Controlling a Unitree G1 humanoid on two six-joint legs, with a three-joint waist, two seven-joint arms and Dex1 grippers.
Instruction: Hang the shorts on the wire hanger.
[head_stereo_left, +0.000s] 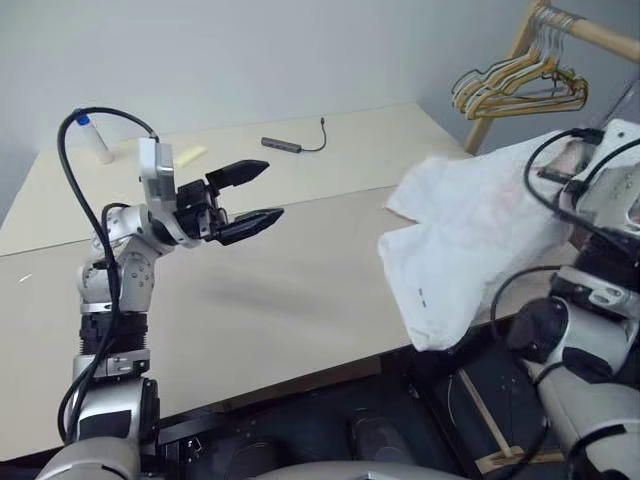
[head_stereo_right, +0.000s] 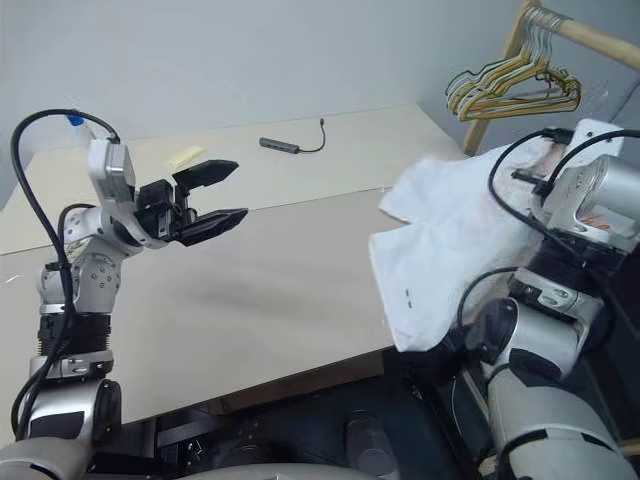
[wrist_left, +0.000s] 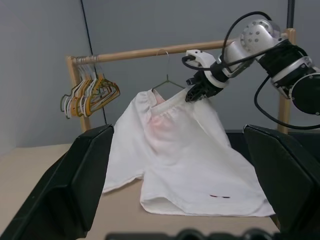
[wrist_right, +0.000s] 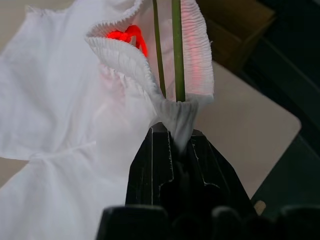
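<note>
Left wrist view gives the clearest look: the right hand (wrist_left: 199, 92) is pinching the gathered waistband of the shorts (wrist_left: 175, 160) together with the wire hanger (wrist_left: 167, 82), whose hook rises to the wooden rack (wrist_left: 150, 51). Whether the hook is already seated over the rail is hard to tell from here. From the rack, the shorts drape down and their hems lie on the tabletop (head_stereo_left: 250, 300) edge just below it. The left hand (head_stereo_left: 250, 200) hovers well away from the rack over bare tabletop, its fingers spread wide and holding nothing.

To finish well, the right hand should probably keep its pinch until the hook sits fully over the rail, then let go gently so the thin wire does not swing or shed the cloth.

The shorts are soft white cloth with a ruffled elastic band and a faint pink patch; the hanger is slim, stiff, olive-grey wire. A bunch of yellow hangers (wrist_left: 92, 92) crowds the rack's far end.
</note>
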